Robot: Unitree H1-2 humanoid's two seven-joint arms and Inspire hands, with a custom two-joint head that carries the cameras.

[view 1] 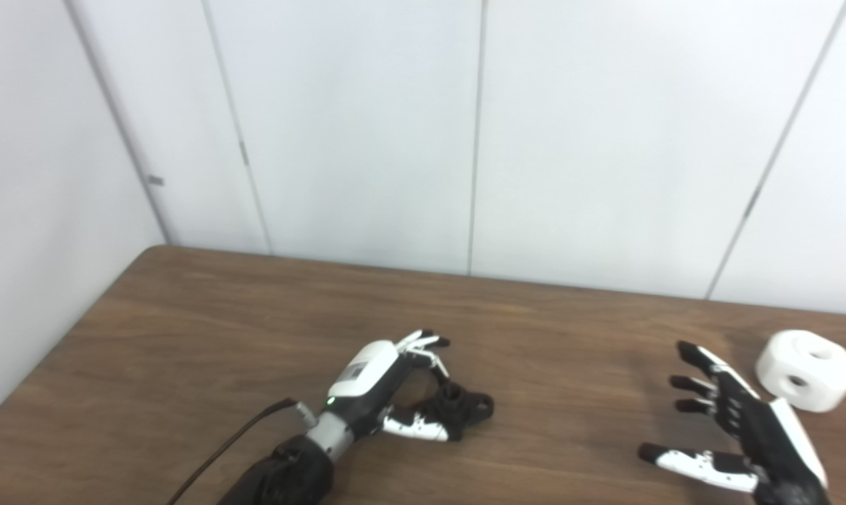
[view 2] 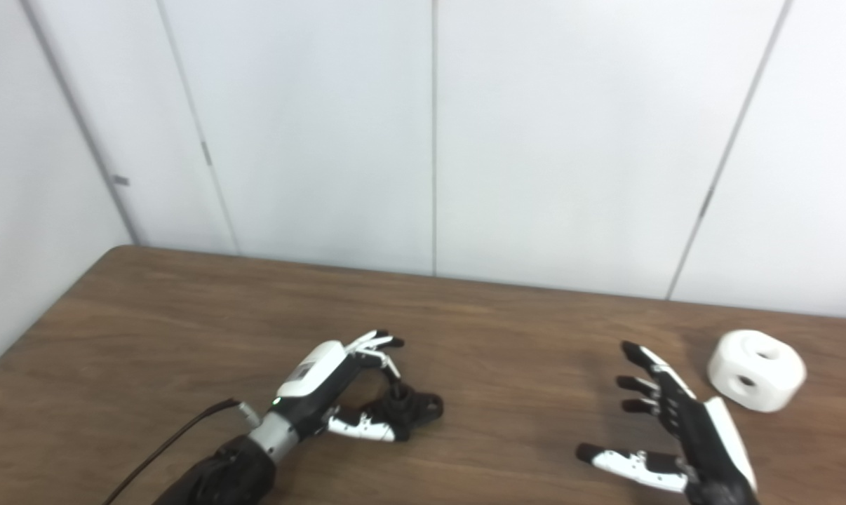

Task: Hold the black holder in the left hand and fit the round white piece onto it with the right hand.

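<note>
Brown wood-grain table point(view 1: 184, 337) carries everything, largest first. My right robot hand point(view 1: 739, 428) hovers near the front right, fingers spread and empty, palm turned left, ready to reach the round white piece point(view 1: 807, 369) lying just beyond it to the right. My left robot hand point(view 1: 388, 393) curls around the black holder point(view 1: 461, 407) at centre, though whether it is clamped I cannot tell. No readable writing shows.

On the wooden table point(view 1: 184, 337) lay one black holder point(view 1: 465, 407) and one round white piece point(view 1: 807, 370).
</note>
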